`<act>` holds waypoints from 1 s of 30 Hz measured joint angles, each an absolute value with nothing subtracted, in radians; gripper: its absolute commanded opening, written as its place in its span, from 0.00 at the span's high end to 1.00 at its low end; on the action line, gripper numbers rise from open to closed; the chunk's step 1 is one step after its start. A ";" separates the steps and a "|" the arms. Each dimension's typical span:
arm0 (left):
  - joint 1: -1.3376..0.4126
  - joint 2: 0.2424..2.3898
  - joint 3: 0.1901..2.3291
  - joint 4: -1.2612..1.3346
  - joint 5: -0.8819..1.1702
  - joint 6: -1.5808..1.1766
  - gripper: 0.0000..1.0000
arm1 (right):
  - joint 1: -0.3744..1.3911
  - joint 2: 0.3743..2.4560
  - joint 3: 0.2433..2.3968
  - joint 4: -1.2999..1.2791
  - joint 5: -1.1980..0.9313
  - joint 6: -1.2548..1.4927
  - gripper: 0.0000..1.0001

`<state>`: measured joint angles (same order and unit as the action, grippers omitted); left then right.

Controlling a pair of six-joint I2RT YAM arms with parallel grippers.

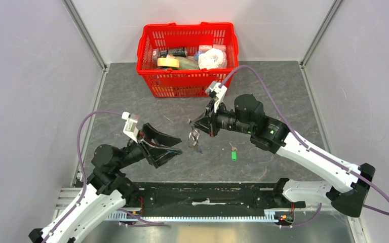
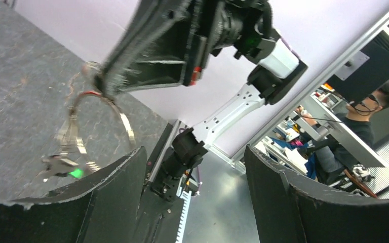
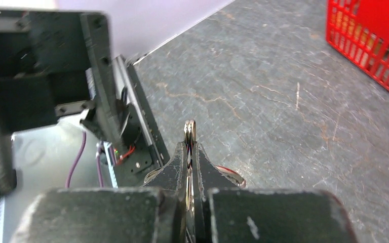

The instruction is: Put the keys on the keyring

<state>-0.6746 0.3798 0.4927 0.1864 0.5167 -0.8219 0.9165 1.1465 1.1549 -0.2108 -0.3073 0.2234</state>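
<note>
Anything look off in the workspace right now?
Nothing is spilled or broken. One stray: the green key lies loose on the table, to the right of the keyring that the right gripper pinches above the surface. The left gripper is open and empty beside it.

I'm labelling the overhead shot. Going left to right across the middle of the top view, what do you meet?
In order: left gripper → keyring → green key → right arm's elbow. The right gripper overlaps the keyring it pinches, so I left it out.
</note>
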 measured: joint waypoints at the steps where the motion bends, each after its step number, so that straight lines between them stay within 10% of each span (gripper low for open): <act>1: -0.675 0.380 0.499 0.191 0.522 -0.826 0.23 | 0.917 1.156 1.167 -0.214 -0.282 0.247 1.00; 30: -0.675 0.610 0.396 0.578 0.417 -1.111 0.23 | 0.919 1.245 1.250 -0.059 0.094 0.799 1.00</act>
